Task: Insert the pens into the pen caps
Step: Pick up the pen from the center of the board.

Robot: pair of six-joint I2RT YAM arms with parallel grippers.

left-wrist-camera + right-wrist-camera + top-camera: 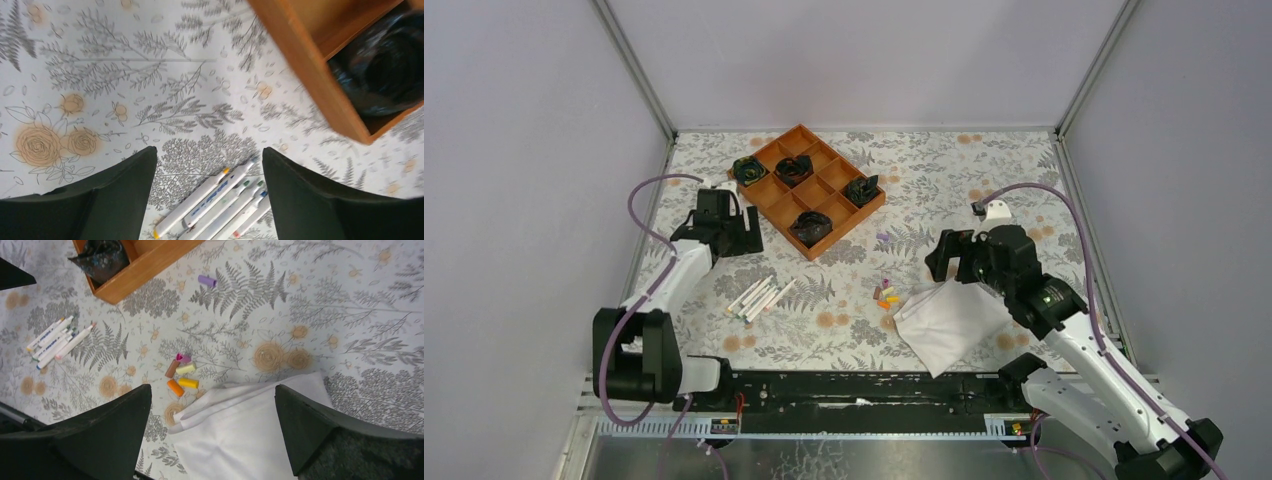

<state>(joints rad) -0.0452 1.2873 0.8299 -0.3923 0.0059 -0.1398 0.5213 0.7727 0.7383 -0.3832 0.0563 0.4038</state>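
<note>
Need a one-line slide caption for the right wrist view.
Open right hand hovers over a white cloth, loose pen caps beside it, pens and a wooden tray farther off.

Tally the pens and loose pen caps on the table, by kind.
pens: 6
pen caps: 6 (5 clustered, plus the purple cap lying apart)
Total: 12

left claw (207,167): jaws spread wide, pointing down | right claw (212,392): jaws spread wide, pointing more sideways than down
</note>
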